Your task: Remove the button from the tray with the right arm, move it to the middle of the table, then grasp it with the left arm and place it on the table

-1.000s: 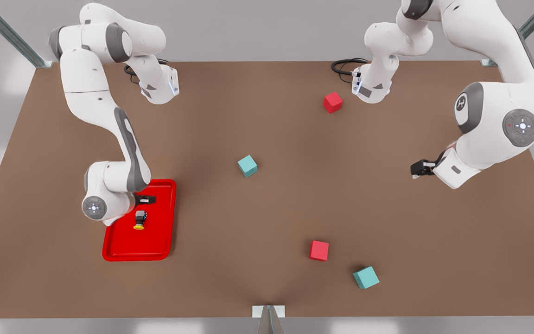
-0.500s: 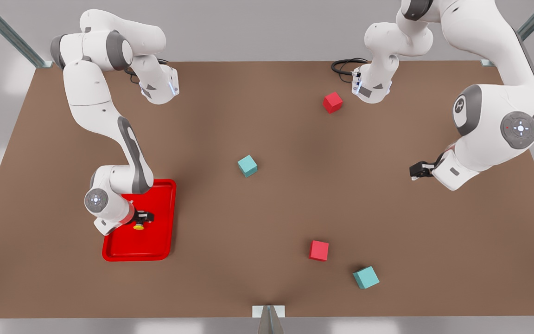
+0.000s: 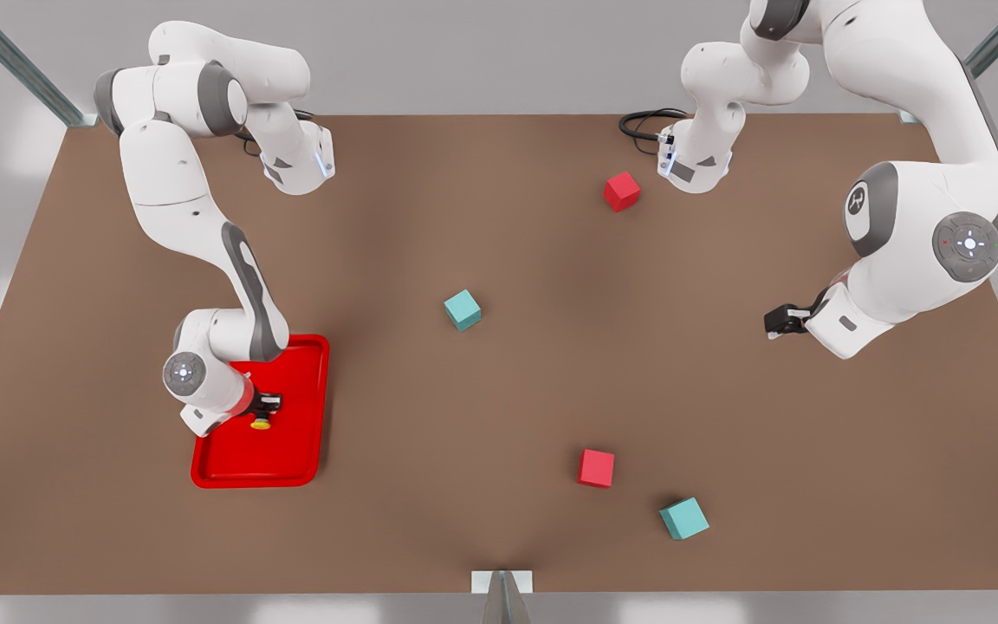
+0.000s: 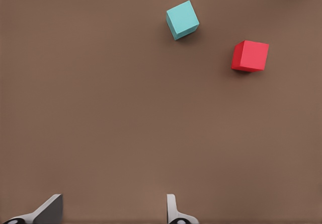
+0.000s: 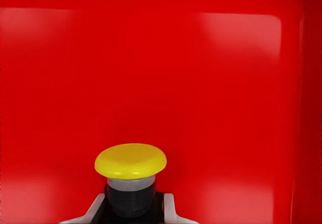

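Observation:
The button (image 3: 261, 423) lies in the red tray (image 3: 295, 451) at the front view's left, its yellow cap (image 5: 131, 161) facing the tray's near end. My right gripper (image 3: 266, 403) is down in the tray (image 5: 211, 83) with one finger on each side of the button's dark body (image 5: 132, 201), shut on it. The left gripper (image 3: 774, 322) waits above the table (image 3: 499, 390) at the front view's right. Its fingers (image 4: 50, 210) stand wide apart over bare brown tabletop, open and holding nothing.
One teal cube (image 3: 463, 309) sits near the table's middle and a red cube (image 3: 621, 191) at the back. Another red cube (image 3: 595, 468) and teal cube (image 3: 683, 518) lie near the front. The left wrist view shows a teal cube (image 4: 182, 19) and a red cube (image 4: 250, 56).
My right gripper came down from the tray's far part onto the button and closed around its body. The left arm shifted only slightly.

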You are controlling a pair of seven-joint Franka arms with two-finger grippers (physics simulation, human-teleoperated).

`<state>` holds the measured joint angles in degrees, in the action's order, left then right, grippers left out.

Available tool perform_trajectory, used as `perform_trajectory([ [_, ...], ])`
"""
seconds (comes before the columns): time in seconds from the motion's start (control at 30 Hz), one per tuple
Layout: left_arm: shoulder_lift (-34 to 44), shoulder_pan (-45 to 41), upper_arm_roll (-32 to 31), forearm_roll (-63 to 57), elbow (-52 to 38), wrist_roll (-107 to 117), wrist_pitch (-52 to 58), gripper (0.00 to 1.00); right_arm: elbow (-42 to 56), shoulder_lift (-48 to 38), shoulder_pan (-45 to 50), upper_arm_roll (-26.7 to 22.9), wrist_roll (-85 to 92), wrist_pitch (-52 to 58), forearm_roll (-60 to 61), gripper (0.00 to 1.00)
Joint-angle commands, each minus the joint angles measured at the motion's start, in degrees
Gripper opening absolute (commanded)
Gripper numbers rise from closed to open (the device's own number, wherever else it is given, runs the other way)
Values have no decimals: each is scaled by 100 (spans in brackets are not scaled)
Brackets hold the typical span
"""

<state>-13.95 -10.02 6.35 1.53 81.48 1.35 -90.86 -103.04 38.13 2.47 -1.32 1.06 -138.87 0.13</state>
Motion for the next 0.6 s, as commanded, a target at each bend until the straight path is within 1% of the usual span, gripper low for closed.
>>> perform_trajectory([
  [0.0,6,0,6,-3,-9,6,-2,100,12,-7,-1,0,79,18,-49,40],
  [0.07,6,0,-2,-3,-1,6,-2,100,12,-25,16,0,79,35,-49,39],
  [0.17,-20,0,-2,-3,-9,6,-2,100,346,-86,157,17,-44,703,4,39],
  [0.2,-20,0,-2,-3,-9,14,-2,100,355,-148,192,26,-123,739,4,39],
  [0.27,-20,-9,-3,-3,-9,23,-2,100,592,-209,192,395,-598,1318,4,39],
  [0.33,-20,-9,-3,-3,-1,32,-2,100,777,-218,210,755,-1213,1599,4,39],
  [0.4,-20,-9,-2,-3,-9,32,-2,100,1119,-209,323,1098,-1836,2100,-13,39],
  [0.47,-20,-9,-3,-12,0,32,-2,100,1664,-209,842,1107,-2707,2461,22,39],
  [0.53,-20,-9,-3,-12,-9,32,-2,100,2148,-139,1457,1107,-3507,2514,382,39],
  [0.57,-29,0,-3,-12,-1,32,-11,100,2210,-78,1730,1098,-3973,2523,435,39],
])
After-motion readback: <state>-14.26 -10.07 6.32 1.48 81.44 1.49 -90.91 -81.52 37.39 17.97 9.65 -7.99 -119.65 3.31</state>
